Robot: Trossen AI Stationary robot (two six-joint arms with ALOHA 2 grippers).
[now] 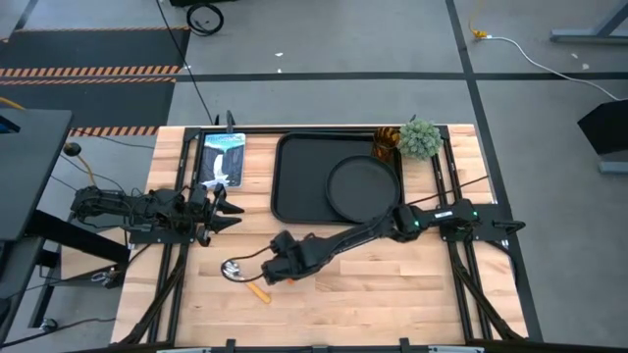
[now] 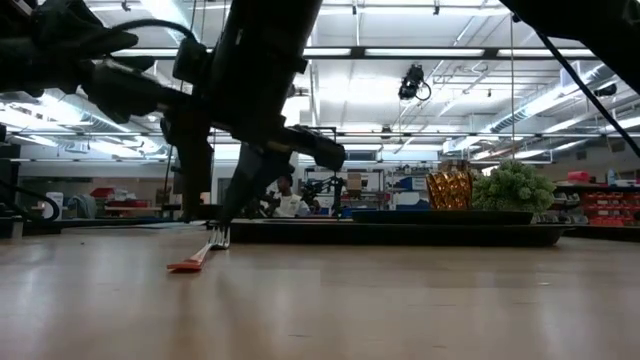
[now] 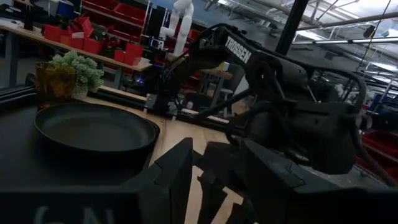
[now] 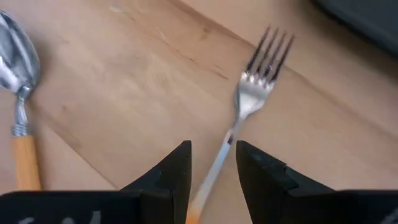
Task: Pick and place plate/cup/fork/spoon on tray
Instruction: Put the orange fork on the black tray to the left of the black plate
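Observation:
The fork [image 4: 252,99] lies flat on the wooden table just in front of the tray, and its orange-red handle shows in the high view [image 1: 257,290]. My right gripper [image 4: 211,148] is low over it, open, with a finger on either side of the fork's thin neck, not touching it. The spoon [image 4: 15,62] lies on the table beside the fork. The round plate [image 1: 363,186] sits on the black tray [image 1: 294,162]. The amber cup [image 1: 385,140] stands at the tray's far right corner. My left gripper [image 1: 222,208] waits open at the table's left.
A small green potted plant [image 1: 420,137] stands just right of the cup. A blue-and-white flat object [image 1: 223,159] lies left of the tray. Black frame rails [image 1: 177,245] run along both table sides. Bare wood lies between the tray and the near edge.

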